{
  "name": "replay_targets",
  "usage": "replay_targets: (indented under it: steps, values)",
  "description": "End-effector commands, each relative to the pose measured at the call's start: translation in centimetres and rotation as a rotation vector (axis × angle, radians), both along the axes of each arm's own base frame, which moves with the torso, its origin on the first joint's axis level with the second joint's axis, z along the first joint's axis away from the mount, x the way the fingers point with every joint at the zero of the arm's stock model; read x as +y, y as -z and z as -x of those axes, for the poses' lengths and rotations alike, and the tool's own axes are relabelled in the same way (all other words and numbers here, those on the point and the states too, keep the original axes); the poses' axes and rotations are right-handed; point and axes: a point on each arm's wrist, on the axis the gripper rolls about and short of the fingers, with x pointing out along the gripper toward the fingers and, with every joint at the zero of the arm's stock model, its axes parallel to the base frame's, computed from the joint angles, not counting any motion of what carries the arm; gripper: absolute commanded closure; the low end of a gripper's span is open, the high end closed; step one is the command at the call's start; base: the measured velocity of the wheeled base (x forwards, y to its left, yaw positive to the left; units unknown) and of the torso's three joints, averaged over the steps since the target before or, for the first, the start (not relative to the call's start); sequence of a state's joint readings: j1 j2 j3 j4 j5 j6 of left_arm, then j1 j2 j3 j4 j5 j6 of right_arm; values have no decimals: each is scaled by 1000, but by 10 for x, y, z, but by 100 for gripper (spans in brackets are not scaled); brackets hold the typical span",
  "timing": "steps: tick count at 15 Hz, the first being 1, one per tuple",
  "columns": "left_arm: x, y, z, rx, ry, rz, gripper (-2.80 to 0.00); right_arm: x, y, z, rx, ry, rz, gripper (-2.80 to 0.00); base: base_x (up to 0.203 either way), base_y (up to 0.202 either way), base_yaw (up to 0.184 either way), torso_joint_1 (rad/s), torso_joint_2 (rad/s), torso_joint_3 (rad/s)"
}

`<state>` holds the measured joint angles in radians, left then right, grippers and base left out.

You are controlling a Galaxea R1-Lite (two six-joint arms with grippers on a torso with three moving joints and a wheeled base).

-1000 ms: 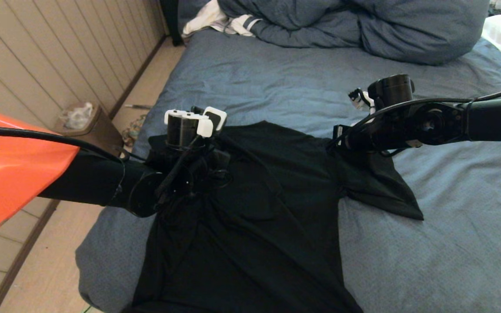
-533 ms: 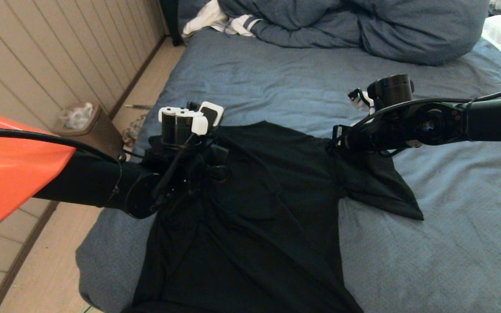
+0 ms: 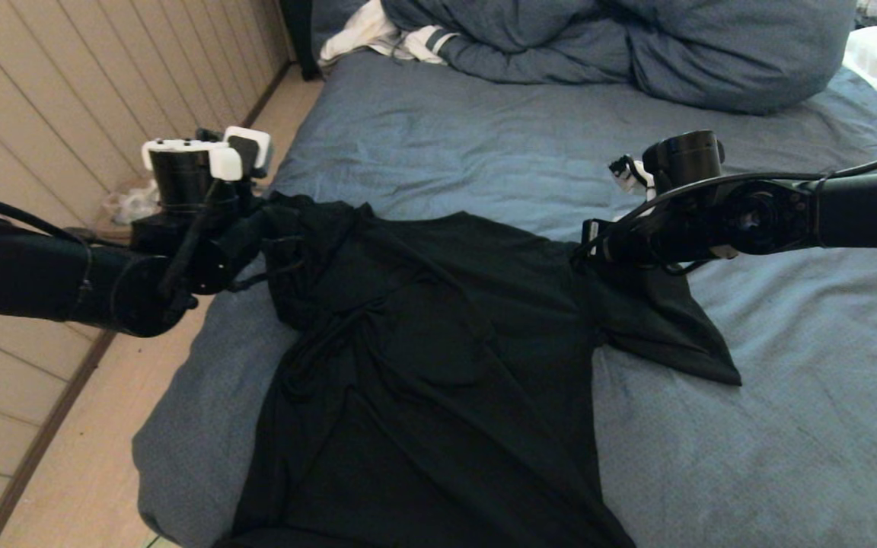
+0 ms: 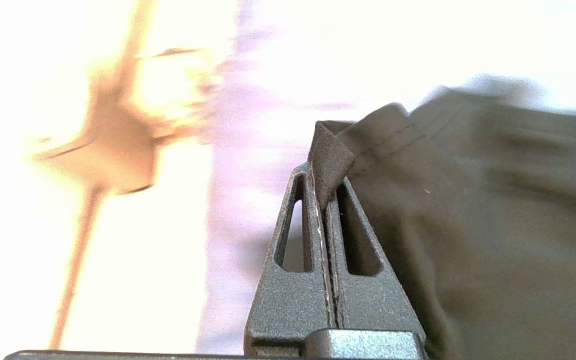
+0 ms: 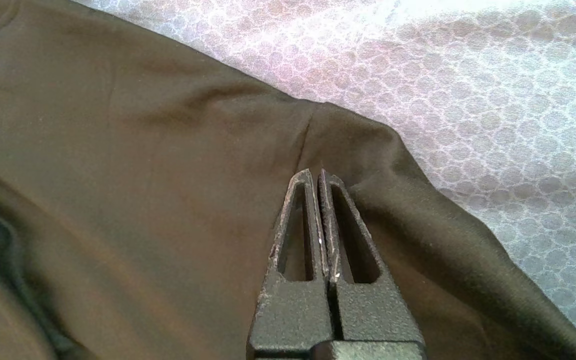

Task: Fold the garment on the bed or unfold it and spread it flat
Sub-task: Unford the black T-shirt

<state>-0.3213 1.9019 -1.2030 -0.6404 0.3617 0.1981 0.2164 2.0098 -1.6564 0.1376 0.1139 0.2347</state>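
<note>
Change: the left gripper (image 3: 267, 228) has shut on the shirt's (image 3: 438, 365) left sleeve and carried it out to the left, from over the shirt's body to the bed's (image 3: 484, 144) left edge; the bunched sleeve is now drawn out and partly lifted.
Left gripper state: clamped tight on a hem fold of the sleeve, plain in the left wrist view (image 4: 324, 200).
Right gripper: has not moved; it sits at the right shoulder (image 3: 598, 247), jaws closed with their tips pressed at the sleeve seam (image 5: 316, 172). Whether cloth is pinched between them I cannot tell.
Meaning: this looks like spreading, not folding; the left side is opening out while the right shoulder is pinned. Creases still run diagonally across the chest, so the job seems only partway done.
Shirt place: plain black side up, on the near left part of the bed, hem towards the near edge.
Edges: the left gripper is at the mattress edge, with floor and a bin (image 3: 130, 209) just beyond; little room remains that way.
Open room: bare sheet far of the collar and to the right of the right sleeve; the duvet (image 3: 636, 46) lies well apart at the far end.
</note>
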Motion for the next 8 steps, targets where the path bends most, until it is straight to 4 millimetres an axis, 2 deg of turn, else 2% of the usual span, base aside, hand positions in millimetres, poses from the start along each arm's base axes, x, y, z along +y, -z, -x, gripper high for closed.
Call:
replay_targets:
  steps: [1,3,5,8]
  values:
    - [50,-10,8,-25,-110,22,0,0,0,0,2,0,-2,0,0,0,0,0,0,0]
    - [83,-4,10,-37,-178,42,0,0,0,0,2,0,-2,0,0,0,0,0,0,0]
    - [106,-1,11,-54,-231,47,0,0,0,0,0,0,-2,0,0,0,0,0,0,0]
    - [126,15,16,-20,-252,56,0,1,1,0,3,-2,-1,0,0,0,0,0,0,0]
